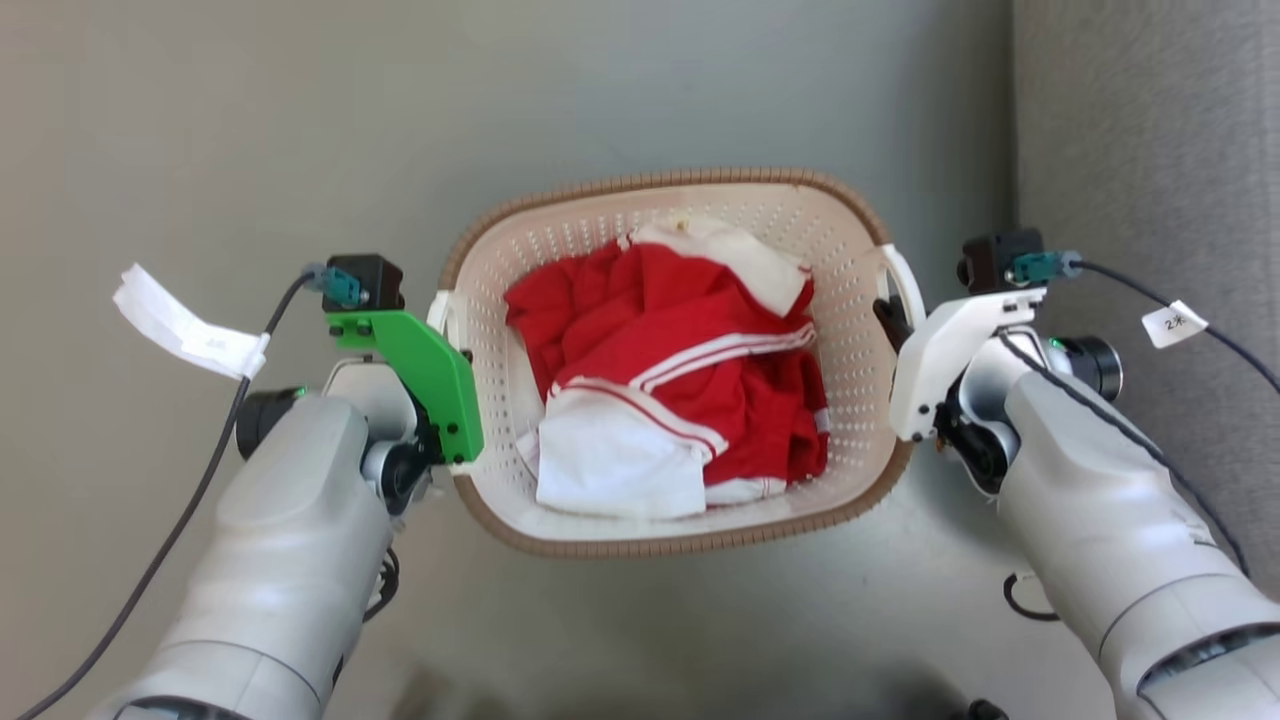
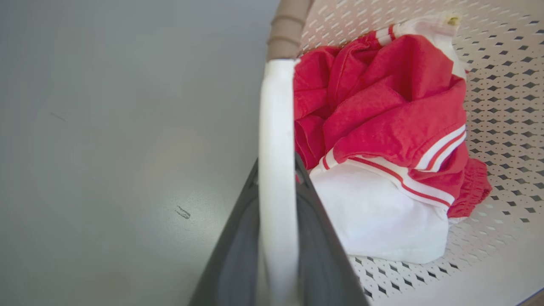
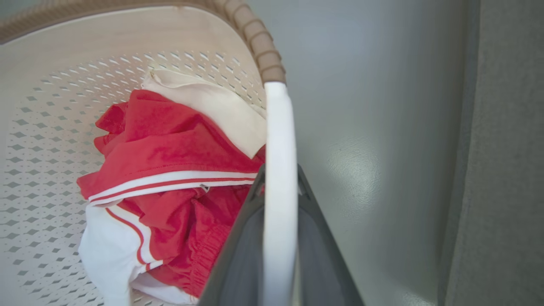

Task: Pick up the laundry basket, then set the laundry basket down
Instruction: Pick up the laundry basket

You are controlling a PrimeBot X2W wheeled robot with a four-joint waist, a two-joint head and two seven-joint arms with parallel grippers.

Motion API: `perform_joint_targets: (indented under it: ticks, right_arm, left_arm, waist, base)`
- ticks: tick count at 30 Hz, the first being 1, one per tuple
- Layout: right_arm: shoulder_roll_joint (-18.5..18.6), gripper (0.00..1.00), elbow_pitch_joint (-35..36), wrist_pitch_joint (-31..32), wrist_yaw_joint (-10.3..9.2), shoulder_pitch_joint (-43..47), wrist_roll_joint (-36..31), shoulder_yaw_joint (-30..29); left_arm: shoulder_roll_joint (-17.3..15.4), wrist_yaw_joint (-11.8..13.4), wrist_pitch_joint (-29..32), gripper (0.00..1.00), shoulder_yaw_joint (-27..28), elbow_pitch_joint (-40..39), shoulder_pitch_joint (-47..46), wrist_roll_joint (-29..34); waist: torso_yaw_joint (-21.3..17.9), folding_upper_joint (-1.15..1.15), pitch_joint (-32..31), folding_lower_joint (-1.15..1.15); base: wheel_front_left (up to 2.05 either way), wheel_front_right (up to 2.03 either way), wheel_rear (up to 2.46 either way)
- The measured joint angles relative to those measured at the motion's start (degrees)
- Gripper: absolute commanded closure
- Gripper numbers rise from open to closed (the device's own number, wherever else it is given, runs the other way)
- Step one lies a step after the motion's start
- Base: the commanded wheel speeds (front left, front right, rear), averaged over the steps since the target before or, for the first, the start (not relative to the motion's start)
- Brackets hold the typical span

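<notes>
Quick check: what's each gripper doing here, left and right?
Left gripper: closed on the laundry basket's left handle.
Right gripper: closed on its right handle.

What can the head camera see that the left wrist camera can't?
Head view: the left arm and right arm, the whole laundry basket rim, a white paper tag. Left wrist view: a dark scuff on the floor, and the left fingers hugging the white handle close up. Both: the red and white clothes in the basket.
</notes>
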State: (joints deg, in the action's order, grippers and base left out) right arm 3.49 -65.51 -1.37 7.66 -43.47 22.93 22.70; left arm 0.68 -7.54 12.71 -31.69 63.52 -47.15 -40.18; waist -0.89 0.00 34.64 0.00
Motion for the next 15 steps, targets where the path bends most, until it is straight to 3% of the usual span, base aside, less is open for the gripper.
perform_joint_targets:
  ticks: [15]
  right_arm:
    - [-1.37,1.00,-2.58,2.25,0.00,5.00,3.68,1.51]
  left_arm:
    - [0.09,0.00,2.74,1.00,-1.57,2.65,4.56,-2.01]
  waist:
    - [-0.58,0.00,-10.07,0.00]
  base:
    - [0.00,0.00,0.00]
